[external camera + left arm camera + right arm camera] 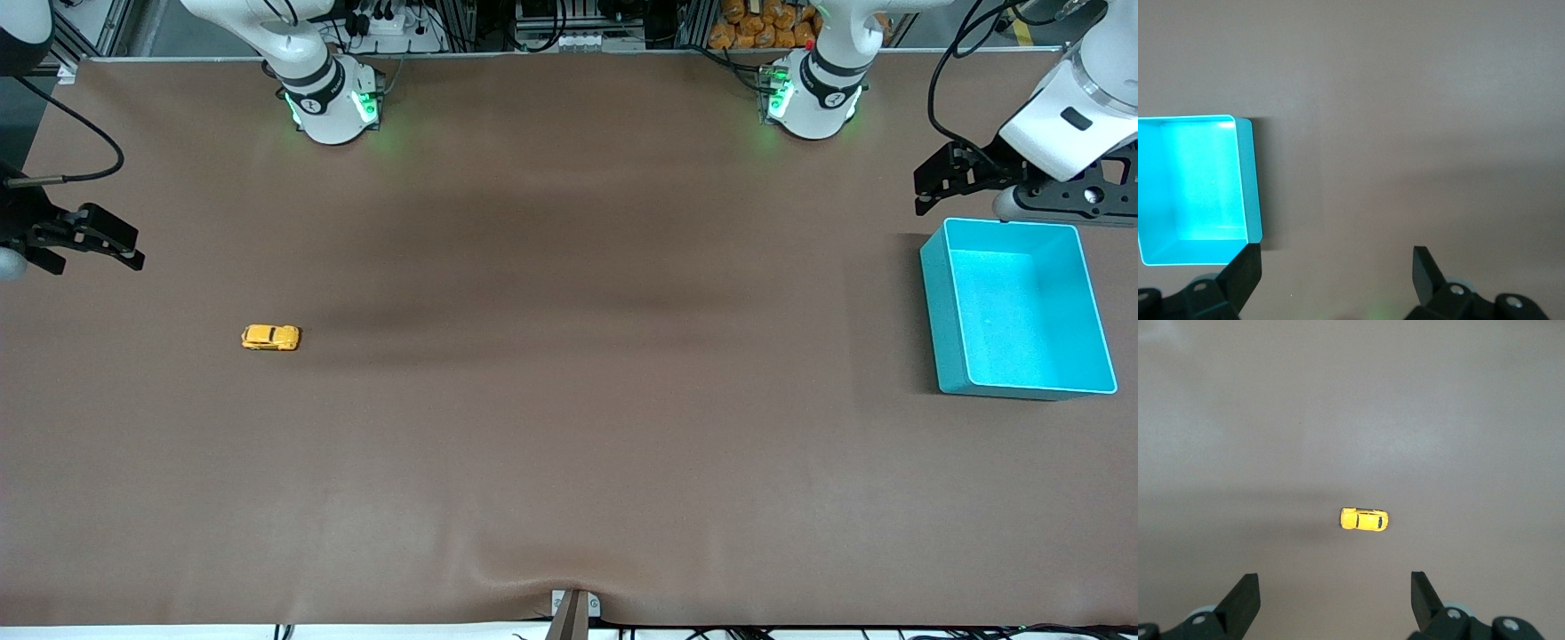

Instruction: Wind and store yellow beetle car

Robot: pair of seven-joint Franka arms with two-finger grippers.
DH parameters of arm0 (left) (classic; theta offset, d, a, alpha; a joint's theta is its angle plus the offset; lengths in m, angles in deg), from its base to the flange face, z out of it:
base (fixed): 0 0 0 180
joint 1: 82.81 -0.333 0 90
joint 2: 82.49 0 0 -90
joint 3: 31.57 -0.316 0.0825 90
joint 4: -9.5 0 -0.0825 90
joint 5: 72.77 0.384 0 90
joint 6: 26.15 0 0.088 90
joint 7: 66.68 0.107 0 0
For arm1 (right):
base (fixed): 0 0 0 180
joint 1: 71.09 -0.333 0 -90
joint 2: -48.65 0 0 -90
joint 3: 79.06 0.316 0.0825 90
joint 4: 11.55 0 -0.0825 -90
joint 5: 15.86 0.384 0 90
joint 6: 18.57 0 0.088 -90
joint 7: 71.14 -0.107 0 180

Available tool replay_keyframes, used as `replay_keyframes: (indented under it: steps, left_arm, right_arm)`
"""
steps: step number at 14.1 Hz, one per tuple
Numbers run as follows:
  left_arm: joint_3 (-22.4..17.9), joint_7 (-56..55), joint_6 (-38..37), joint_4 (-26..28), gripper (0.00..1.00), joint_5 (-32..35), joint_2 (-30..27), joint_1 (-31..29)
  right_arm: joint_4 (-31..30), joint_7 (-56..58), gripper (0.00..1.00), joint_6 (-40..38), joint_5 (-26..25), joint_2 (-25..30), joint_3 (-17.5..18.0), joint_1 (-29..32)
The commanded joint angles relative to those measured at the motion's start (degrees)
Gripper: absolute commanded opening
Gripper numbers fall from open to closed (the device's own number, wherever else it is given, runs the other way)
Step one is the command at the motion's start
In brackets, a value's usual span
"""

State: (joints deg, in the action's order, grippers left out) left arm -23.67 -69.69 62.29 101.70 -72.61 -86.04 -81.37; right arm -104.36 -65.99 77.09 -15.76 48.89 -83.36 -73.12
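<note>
Nothing is done yet: the yellow beetle car (270,337) sits on the table, untouched, ahead of the right gripper (1335,597), whose wide-open fingers hold nothing. The left gripper (1337,272), equally wide and empty, waits beside the teal bin (932,302). Only the right wrist view shows the car lined up between its fingers.

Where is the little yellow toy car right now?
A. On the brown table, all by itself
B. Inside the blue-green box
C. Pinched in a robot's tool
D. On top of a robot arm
A: the tiny yellow beetle-shaped toy car sits alone on the brown table mat, toward the right arm's end, while the teal plastic bin at the left arm's end holds nothing.
</note>
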Motion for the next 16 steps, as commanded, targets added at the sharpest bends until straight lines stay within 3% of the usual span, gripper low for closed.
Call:
replay_keyframes:
  steps: [1, 9, 16]
  left_arm:
    - [0.18, 0.19, 0.16, -0.35, 1.00, -0.51, -0.05, -0.30]
    - [-0.35, 0.46, 0.25, -0.79, 1.00, -0.34, 0.21, -0.74]
    - [-0.35, 0.46, 0.25, -0.70, 1.00, -0.43, 0.21, -0.92]
  right_arm:
    - [1.40, 0.56, 1.00, -1.09, 0.52, -0.32, -0.88, -0.88]
    - [1.31, 0.30, 1.00, -1.53, -0.44, -0.67, -0.97, -0.87]
    - [0.96, -0.48, 1.00, -5.91, 0.43, -3.75, -1.32, 3.43]
